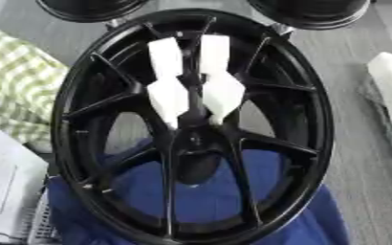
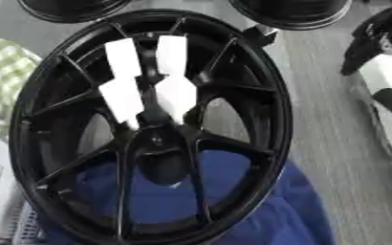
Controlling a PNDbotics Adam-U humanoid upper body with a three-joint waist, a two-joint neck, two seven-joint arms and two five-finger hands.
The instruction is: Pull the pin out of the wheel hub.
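At the right edge of the right eye view, two black fingers are all I can see of my right hand (image 2: 373, 40). My fingers are apart. The hand is well apart from the centre of the wheel. Just below it lies a white object (image 2: 390, 76) on the grey floor (image 1: 358, 143).

In the middle stands the black wheel hub (image 1: 312, 143), its face turned toward me and its thin spokes running out from the centre. Two white pieces lie side by side over the upper spokes, the left white piece (image 1: 168, 95) and the right white piece (image 1: 220, 91). Both point down toward the centre. Between them runs a dark narrow strip (image 1: 195, 103); I cannot tell whether that is the pin.

The wheel's lower part rests on a blue cloth (image 1: 325, 220). To the left lie a green checked cloth (image 1: 15, 86) and a white sheet (image 1: 3, 186). Beyond the top rim sit two more black wheels (image 1: 91, 7).
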